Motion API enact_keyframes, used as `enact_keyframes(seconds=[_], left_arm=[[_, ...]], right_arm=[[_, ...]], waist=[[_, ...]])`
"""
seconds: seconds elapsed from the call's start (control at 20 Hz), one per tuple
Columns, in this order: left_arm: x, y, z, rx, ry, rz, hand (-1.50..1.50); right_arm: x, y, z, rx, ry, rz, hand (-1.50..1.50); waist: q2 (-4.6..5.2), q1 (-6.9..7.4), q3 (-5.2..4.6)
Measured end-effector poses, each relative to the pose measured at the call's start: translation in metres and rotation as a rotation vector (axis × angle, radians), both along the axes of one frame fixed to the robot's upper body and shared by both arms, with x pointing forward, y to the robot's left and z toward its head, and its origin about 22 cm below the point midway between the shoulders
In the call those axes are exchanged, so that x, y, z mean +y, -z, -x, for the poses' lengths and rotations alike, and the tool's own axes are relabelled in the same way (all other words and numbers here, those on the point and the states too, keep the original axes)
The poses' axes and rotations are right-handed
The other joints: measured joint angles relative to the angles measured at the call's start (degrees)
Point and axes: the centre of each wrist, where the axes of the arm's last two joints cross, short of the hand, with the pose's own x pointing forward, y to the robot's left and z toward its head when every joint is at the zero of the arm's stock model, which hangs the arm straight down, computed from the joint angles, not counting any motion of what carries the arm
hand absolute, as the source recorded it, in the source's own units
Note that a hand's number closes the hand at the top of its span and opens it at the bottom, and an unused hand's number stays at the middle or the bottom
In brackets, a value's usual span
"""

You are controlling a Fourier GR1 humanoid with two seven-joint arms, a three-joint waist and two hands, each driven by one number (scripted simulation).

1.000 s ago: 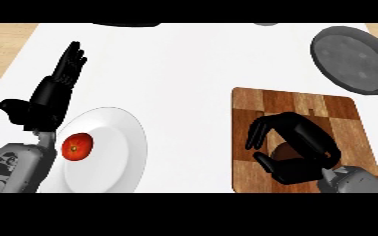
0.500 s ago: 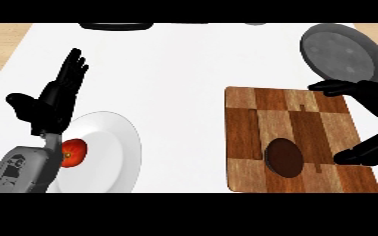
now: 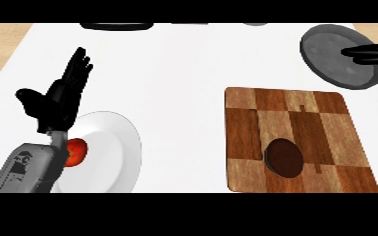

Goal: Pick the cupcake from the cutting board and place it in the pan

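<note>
- Black against grey metal, the right hand (image 3: 363,53) shows only as a sliver at the view's right edge, over the pan (image 3: 325,42). How far open it is cannot be told, and nothing can be seen in it.
- At the view's left the left hand (image 3: 56,104) rests open, fingers straight up and holding nothing, just above the rim of a white plate (image 3: 114,150) that carries a red fruit (image 3: 76,152).
- The cupcake (image 3: 284,157), a dark brown round seen from above, sits on the near half of the wooden cutting board (image 3: 251,110), well apart from the right hand and from the pan.
- The pan lies on the white counter (image 3: 184,70) beyond the board's far right corner, partly cut off by the view's edge.
- Judged from this, the pick is not yet done: the cake is on the board while the working hand is over the goal.
- Risk: any release made here would leave the pan empty, because nothing appears to be carried.
- Risk: a return grasp from above could tip or squash the soft cake if the hand closes off-centre.
- Risk: with the pan slightly out of view, a later drop could land on its rim.
</note>
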Motion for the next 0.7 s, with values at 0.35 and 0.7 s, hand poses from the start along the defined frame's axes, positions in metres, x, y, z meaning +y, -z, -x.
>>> enact_keyframes(seconds=[0.35,0.7], left_arm=[[0.003,-0.001,-0.004,0.003,-0.015,0.002,0.0],[-0.002,0.001,0.002,0.003,-0.025,0.003,0.0]], right_arm=[[0.027,-0.022,-0.009,-0.091,-0.065,0.063,-1.5],[0.059,-0.01,-0.008,-0.02,-0.166,0.086,-1.5]], waist=[[-0.22,-0.51,-0.09],[-0.43,-0.98,-0.1]])
